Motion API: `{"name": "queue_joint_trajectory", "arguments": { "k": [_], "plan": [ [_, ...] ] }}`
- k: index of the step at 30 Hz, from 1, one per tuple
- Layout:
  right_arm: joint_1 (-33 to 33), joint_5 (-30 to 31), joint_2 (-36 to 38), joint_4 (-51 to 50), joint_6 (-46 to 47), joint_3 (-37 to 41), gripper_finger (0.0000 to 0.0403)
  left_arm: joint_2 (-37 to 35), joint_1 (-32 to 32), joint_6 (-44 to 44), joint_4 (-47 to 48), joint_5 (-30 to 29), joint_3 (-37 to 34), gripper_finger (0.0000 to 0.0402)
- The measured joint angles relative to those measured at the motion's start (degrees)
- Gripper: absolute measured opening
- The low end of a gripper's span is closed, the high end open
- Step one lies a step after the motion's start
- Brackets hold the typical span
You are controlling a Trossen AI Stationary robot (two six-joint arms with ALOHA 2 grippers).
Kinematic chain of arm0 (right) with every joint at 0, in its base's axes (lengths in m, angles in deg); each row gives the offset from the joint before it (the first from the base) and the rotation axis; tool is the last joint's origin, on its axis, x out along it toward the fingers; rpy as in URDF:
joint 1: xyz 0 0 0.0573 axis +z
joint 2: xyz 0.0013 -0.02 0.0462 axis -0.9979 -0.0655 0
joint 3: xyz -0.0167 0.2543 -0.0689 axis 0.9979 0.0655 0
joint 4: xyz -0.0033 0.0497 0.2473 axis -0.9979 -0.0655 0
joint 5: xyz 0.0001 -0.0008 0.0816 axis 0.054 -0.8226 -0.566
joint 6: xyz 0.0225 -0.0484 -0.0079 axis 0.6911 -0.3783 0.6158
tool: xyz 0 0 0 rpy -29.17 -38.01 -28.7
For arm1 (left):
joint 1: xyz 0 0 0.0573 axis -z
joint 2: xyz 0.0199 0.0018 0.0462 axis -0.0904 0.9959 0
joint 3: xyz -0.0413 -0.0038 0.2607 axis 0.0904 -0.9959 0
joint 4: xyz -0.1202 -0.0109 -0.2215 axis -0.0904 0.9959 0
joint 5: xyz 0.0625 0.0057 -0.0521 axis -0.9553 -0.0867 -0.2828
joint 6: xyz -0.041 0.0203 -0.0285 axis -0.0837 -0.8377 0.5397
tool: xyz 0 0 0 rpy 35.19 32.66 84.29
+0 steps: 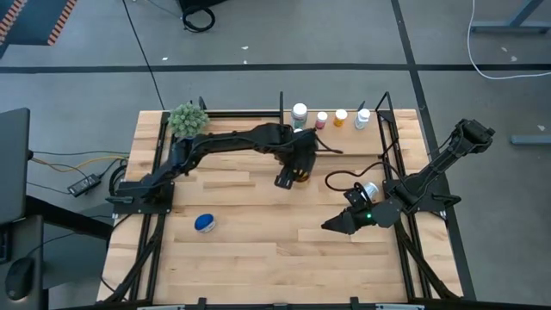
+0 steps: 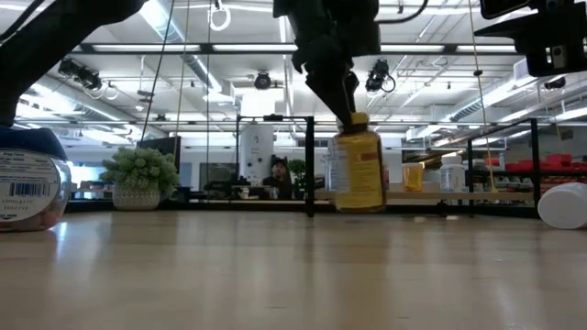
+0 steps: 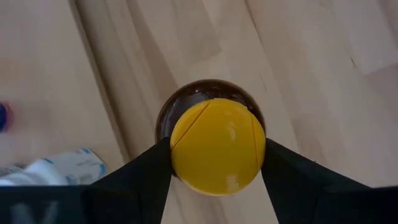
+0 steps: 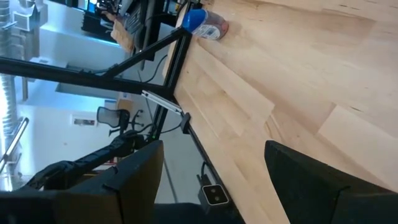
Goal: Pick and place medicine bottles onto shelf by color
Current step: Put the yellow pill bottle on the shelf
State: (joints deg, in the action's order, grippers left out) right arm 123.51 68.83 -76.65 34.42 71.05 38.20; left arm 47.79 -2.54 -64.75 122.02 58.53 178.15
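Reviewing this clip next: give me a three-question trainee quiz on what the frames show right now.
1. True or false: the left gripper is closed on the yellow lid of the amber bottle.
2. How many bottles stand on the shelf in the high view?
3. The blue-lidded bottle is: A) on the shelf B) on the tabletop C) in the right gripper.

Key: 1 true; 2 five; 3 B.

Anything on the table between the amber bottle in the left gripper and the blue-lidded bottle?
No. In the high view, only bare planks lie between the amber bottle, held by the left gripper, and the blue-lidded bottle.
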Motion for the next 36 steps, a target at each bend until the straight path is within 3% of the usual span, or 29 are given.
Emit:
{"name": "queue_joint_trajectory", "arguments": {
  "k": [9, 22, 25, 28, 32, 36],
  "plan": [
    [0.0, 0.3, 0.0, -0.3, -0.1, 0.0, 0.0286, 0.7, 0.0, 0.8, 0.3, 0.0, -0.7, 0.0243],
    [0.0, 7.8, 0.0, -1.1, -3.8, 0.0, 0.0286, 0.7, 0.0, 7.1, 2.8, -0.4, 1.5, 0.0303],
    [-0.6, 11.6, 0.0, -2.6, -8.9, 0.0, 0.0286, 0.6, -0.3, 9.8, 6.1, -0.3, 4.4, 0.0316],
    [-2.5, 13.7, 0.0, -3.4, -19.7, 0.0, 0.0286, 0.4, -0.9, 12.5, 9.2, -0.4, 8.5, 0.0324],
    [-7.1, 14.4, 0.0, -3.4, -35.2, 0.0, 0.0286, -3.2, -1.4, 15.7, 10.3, 0.0, 6.4, 0.0325],
    [-12.7, 13.4, 0.0, -3.4, -43.0, 0.0, 0.0286, -6.2, -1.7, 17.8, 11.5, 1.0, 6.2, 0.0324]
  ]
}}
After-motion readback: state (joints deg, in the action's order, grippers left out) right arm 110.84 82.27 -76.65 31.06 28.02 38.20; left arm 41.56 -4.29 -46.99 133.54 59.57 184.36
